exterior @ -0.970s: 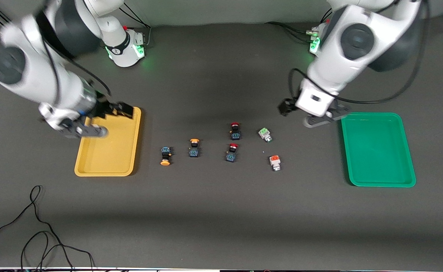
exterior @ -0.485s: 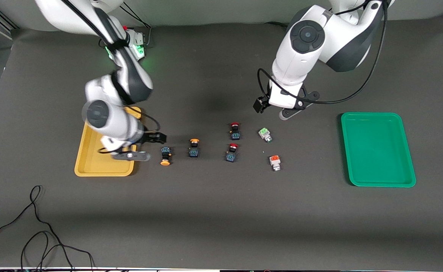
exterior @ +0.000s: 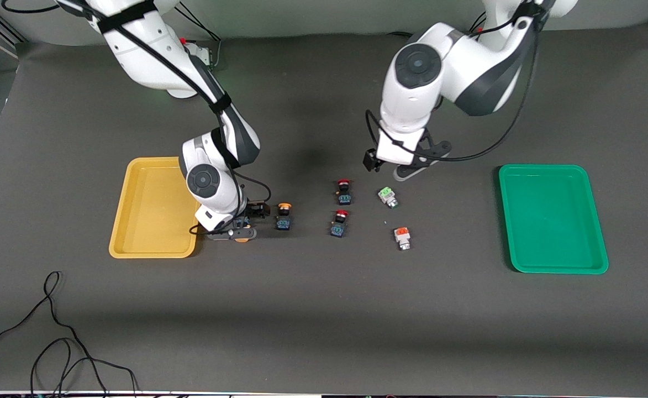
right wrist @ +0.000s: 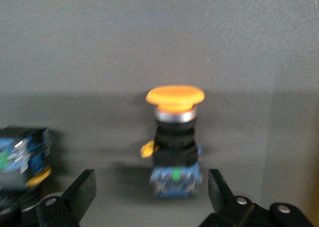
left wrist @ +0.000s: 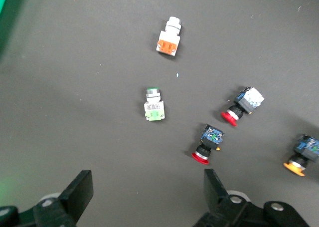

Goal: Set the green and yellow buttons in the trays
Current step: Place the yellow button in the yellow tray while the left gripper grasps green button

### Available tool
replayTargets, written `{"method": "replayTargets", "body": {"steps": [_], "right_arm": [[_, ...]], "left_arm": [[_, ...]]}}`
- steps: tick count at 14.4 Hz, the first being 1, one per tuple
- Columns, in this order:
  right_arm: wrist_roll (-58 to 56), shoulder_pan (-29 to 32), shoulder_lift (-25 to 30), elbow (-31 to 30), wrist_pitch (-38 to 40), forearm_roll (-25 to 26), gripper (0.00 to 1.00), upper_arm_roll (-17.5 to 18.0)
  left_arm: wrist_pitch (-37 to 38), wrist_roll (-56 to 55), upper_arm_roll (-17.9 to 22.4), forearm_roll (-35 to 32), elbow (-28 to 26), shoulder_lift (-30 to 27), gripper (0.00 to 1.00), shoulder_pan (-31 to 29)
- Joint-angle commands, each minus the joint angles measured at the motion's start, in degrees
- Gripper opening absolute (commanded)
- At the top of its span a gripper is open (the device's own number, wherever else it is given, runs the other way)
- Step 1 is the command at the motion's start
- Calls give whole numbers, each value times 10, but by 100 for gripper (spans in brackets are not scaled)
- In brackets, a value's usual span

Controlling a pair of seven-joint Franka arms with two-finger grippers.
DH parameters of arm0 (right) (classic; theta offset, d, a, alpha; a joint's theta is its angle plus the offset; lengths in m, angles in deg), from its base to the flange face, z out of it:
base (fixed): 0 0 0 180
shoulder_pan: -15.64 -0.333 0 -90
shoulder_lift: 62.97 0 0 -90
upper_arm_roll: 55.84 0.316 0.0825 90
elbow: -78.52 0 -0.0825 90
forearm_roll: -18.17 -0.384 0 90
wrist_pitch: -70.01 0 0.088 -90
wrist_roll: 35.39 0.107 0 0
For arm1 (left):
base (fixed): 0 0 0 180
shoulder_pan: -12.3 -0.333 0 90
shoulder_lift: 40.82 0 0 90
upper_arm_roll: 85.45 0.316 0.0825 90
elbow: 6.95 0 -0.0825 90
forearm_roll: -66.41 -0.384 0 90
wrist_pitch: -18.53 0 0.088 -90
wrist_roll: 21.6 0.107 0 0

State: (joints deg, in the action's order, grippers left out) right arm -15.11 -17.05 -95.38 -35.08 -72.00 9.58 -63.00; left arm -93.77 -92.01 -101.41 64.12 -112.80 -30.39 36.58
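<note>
A yellow-capped button (right wrist: pixel 174 137) lies on the dark table beside the yellow tray (exterior: pixel 147 210). My right gripper (exterior: pixel 243 223) (right wrist: pixel 151 194) is low over it and open, one finger on each side of the button's blue body, not gripping. A second yellow-capped button (exterior: pixel 284 215) (right wrist: pixel 22 157) lies beside it, toward the left arm's end. The green-capped button (exterior: pixel 387 197) (left wrist: pixel 154 106) lies on its side. My left gripper (exterior: pixel 409 167) (left wrist: pixel 147 194) hangs open and empty above the table beside it. The green tray (exterior: pixel 553 221) is at the left arm's end.
Two red-capped buttons (exterior: pixel 344 192) (exterior: pixel 339 223) lie mid-table between the yellow and green ones. An orange-capped white button (exterior: pixel 401 237) lies nearer the front camera than the green one. A black cable (exterior: pixel 53 331) loops near the table's front edge.
My right gripper swung from over the yellow tray down to the nearest yellow button. My left gripper moved from beside the green tray toward the green button. No button moved.
</note>
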Motion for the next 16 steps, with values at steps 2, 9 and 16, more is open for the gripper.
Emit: {"method": "replayTargets", "body": {"steps": [2, 9, 16], "right_arm": [[-9, 4, -16, 9, -18, -2, 99, -7], [-12, 9, 39, 17, 62, -9, 0, -37], [-119, 8, 164, 60, 296, -9, 0, -142]], "left_arm": [[-8, -9, 6, -41, 2, 46, 99, 2], [-249, -7, 8, -48, -71, 139, 98, -4], [-313, 43, 9, -54, -111, 169, 98, -21]]}}
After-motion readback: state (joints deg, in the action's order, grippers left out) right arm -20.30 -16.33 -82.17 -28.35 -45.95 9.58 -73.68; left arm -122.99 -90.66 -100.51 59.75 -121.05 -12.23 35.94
